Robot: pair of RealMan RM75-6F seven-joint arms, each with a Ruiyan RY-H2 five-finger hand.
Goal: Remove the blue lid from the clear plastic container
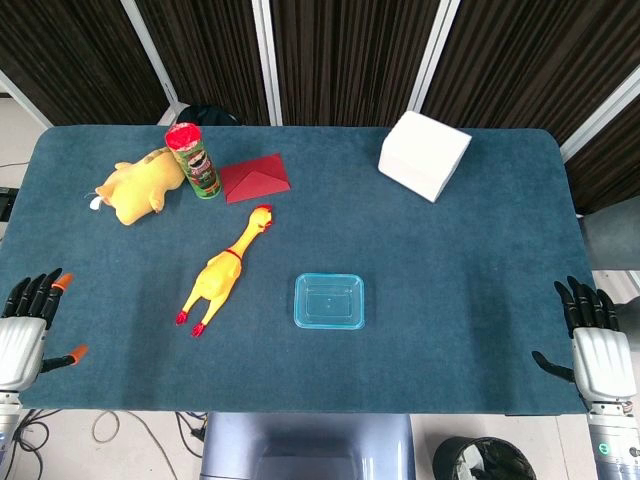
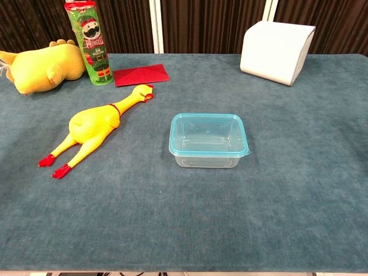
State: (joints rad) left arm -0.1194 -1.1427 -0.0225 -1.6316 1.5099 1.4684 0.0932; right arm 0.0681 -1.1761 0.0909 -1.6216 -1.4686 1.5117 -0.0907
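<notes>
A clear plastic container [image 1: 329, 302] [image 2: 207, 155] sits near the middle front of the table with its blue lid [image 2: 208, 133] on top. My left hand [image 1: 27, 325] hovers above the table's front left edge, fingers spread and holding nothing. Over at the front right edge, my right hand [image 1: 594, 340] also hovers with fingers apart and empty. Both hands are far from the container and show only in the head view.
A yellow rubber chicken [image 1: 222, 272] [image 2: 95, 126] lies left of the container. Behind it stand a green chips can [image 1: 195, 160] [image 2: 92, 43], a yellow plush toy [image 1: 140, 185] [image 2: 40, 66] and a red envelope [image 1: 255, 178] [image 2: 141, 75]. A white box [image 1: 424, 154] [image 2: 277, 50] sits back right.
</notes>
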